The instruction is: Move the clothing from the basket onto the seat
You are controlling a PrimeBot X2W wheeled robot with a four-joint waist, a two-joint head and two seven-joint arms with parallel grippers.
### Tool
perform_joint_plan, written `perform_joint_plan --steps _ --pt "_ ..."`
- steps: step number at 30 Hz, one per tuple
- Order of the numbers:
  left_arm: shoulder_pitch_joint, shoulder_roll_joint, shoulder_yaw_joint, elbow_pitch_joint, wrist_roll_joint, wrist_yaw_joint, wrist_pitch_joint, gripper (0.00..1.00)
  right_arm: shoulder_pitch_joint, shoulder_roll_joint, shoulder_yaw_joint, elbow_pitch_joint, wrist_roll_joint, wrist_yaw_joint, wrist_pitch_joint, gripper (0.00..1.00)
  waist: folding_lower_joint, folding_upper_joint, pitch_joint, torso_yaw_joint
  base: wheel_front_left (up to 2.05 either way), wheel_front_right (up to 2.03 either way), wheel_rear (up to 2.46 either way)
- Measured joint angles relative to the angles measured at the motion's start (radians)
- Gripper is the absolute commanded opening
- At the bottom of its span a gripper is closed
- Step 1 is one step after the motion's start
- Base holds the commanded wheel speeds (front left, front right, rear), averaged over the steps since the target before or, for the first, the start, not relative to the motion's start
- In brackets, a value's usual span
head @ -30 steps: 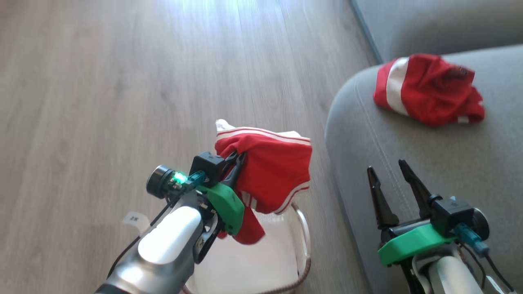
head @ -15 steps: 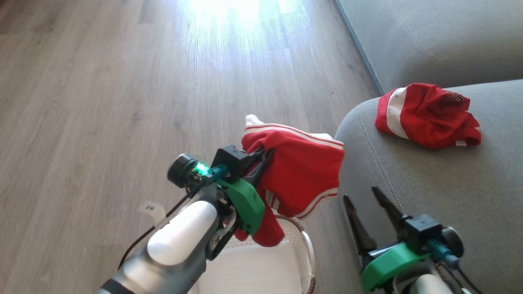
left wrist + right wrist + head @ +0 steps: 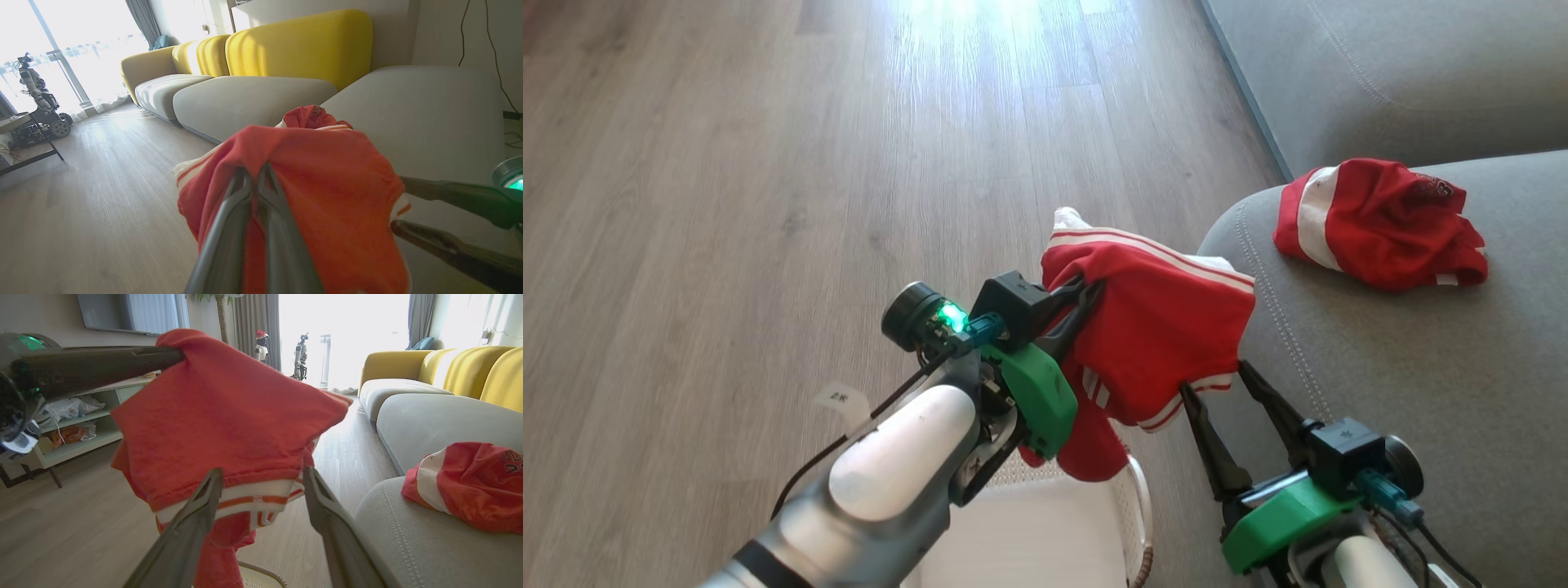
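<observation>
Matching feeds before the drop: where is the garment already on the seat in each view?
Head view: upper right, the lying garment on the seat.
Left wrist view: centre, poking up behind the held garment.
Right wrist view: right edge, mid-height.
Shared landmark: the held garment, pinched by the left gripper.

The floor [image 3: 727,163] was smooth, shiny wood. The seat [image 3: 1421,343] was rough grey cloth, the clothes [image 3: 1160,327] soft cloth, the basket [image 3: 1142,514] plastic.
</observation>
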Motion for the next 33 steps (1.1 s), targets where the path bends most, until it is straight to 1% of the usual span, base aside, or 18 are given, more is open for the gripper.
perform_joint_plan --steps 5,8,11,17,20,26,27,28,29,30,33 --pt "0.000 0.003 -0.012 -0.002 0.000 0.001 0.000 0.00 -0.001 0.000 0.005 -0.029 0.001 0.000 0.000 1.00 0.0000 0.0000 0.007 0.006 0.00 0.00 0.00" --pt "0.001 0.004 -0.015 -0.004 0.000 0.002 -0.002 0.00 -0.003 0.000 0.006 -0.025 0.013 0.000 0.000 1.00 0.0000 0.0000 0.010 0.009 0.00 0.00 0.00" --pt "0.001 0.003 -0.018 -0.013 0.000 0.009 -0.002 0.00 -0.030 0.000 0.005 0.013 0.026 0.000 0.000 1.00 0.0000 0.0000 0.016 0.015 0.00 0.00 0.00" --pt "0.001 0.001 -0.029 -0.037 0.000 0.008 -0.008 0.00 -0.147 0.000 0.011 0.127 0.062 0.000 0.000 1.00 0.0000 0.0000 0.027 0.032 0.00 0.00 0.00" --pt "0.001 0.000 -0.039 -0.045 0.000 0.008 -0.015 0.00 -0.200 -0.001 0.045 0.185 0.066 0.000 0.000 1.00 0.0000 0.0000 0.031 0.041 0.00 0.00 0.00" --pt "0.001 0.000 -0.047 -0.053 0.000 0.008 -0.022 0.00 -0.280 -0.013 0.183 0.268 0.141 0.000 0.001 1.00 0.0000 0.0000 0.037 0.051 0.00 0.00 0.00" --pt "0.001 0.000 -0.047 -0.053 0.000 0.008 -0.022 0.00 -0.291 -0.017 0.197 0.275 0.151 0.000 0.001 0.93 0.0000 0.0000 0.037 0.051 0.00 0.00 0.00" --pt "0.002 0.000 -0.047 -0.053 -0.002 0.008 -0.023 0.00 -0.308 -0.024 0.216 0.288 0.167 0.000 0.001 0.59 0.0000 0.0000 0.038 0.051 0.00 0.00 0.00" --pt "0.002 0.000 -0.047 -0.053 -0.002 0.009 -0.024 0.00 -0.315 -0.027 0.222 0.294 0.170 0.000 0.001 0.02 0.0000 0.0000 0.038 0.051 0.00 0.00 0.00" --pt "0.003 0.001 -0.047 -0.052 -0.003 0.009 -0.026 0.00 -0.321 -0.031 0.225 0.300 0.175 0.000 0.001 0.00 0.0000 0.0000 0.039 0.050 0.00 0.00 0.00" --pt "0.007 0.002 -0.047 -0.049 -0.010 0.010 -0.027 0.00 -0.327 -0.044 0.216 0.308 0.176 0.000 0.001 0.00 0.0000 0.0000 0.040 0.046 0.00 0.00 0.00"
